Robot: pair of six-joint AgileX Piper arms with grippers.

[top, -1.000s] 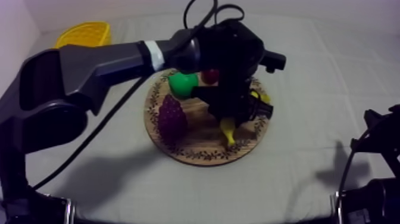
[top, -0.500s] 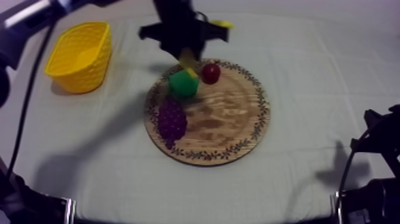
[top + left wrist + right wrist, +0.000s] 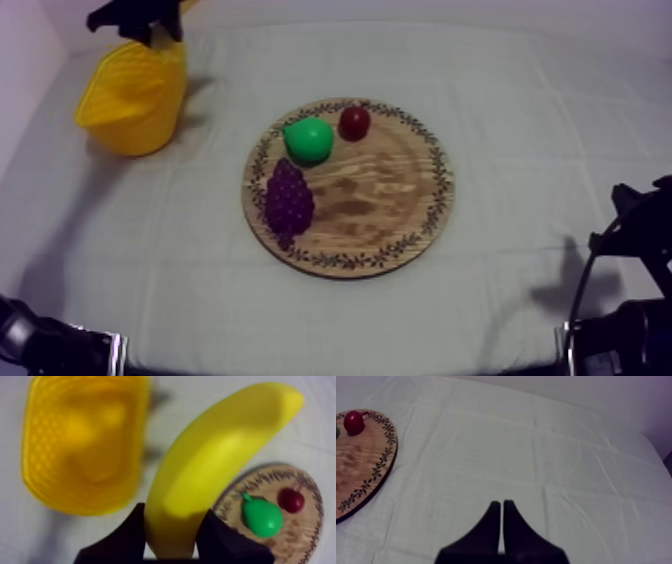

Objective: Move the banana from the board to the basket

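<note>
Top view: the left gripper (image 3: 135,15), a dark shape cut off at the frame edge, hangs over the yellow basket (image 3: 130,95).

Left wrist view: its fingers clamp the banana (image 3: 215,466) (lower end hidden between them), seen between the basket and the wooden board (image 3: 300,531).

Right wrist view: the right gripper (image 3: 501,507), fingers pressed together and empty, is over the cloth (image 3: 561,451).

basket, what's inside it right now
Inside the basket, bare yellow weave, no fruit. From the top view, the left gripper, shut on the banana, hides its middle.
</note>
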